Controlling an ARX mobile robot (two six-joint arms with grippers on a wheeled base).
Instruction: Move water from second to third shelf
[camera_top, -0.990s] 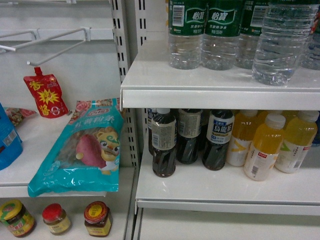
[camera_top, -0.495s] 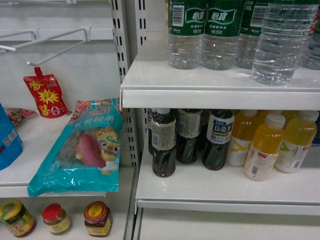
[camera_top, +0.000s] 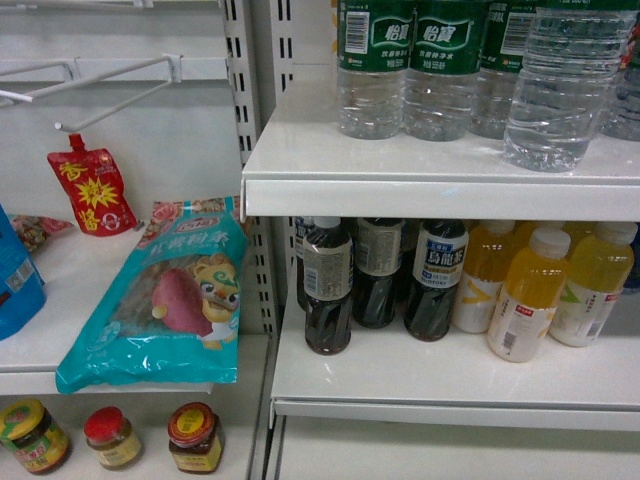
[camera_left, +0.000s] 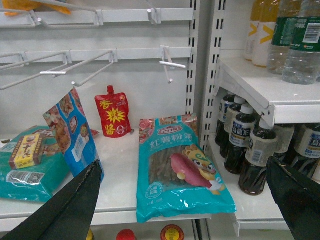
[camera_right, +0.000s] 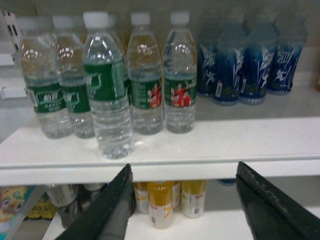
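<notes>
Several bottles of water (camera_top: 560, 90) with dark green labels stand on the upper white shelf (camera_top: 400, 185). One of them (camera_right: 107, 100) is forward of the row, near the shelf edge. My right gripper (camera_right: 185, 167) is open in front of that shelf's edge, below and slightly right of the forward bottle, with nothing between its fingers. The left gripper (camera_left: 183, 164) is also open and empty, held in front of the left bay, and water (camera_left: 300, 45) shows at that view's top right. Neither gripper appears in the head view.
Dark oolong tea bottles (camera_top: 328, 290) and yellow drink bottles (camera_top: 525, 300) fill the back of the lower shelf (camera_top: 420, 385). Blue bottles (camera_right: 250, 60) stand right of the water. The left bay holds a teal snack bag (camera_top: 160, 300), a red pouch (camera_top: 92, 190), wire hooks (camera_top: 110, 85) and jars (camera_top: 195, 437).
</notes>
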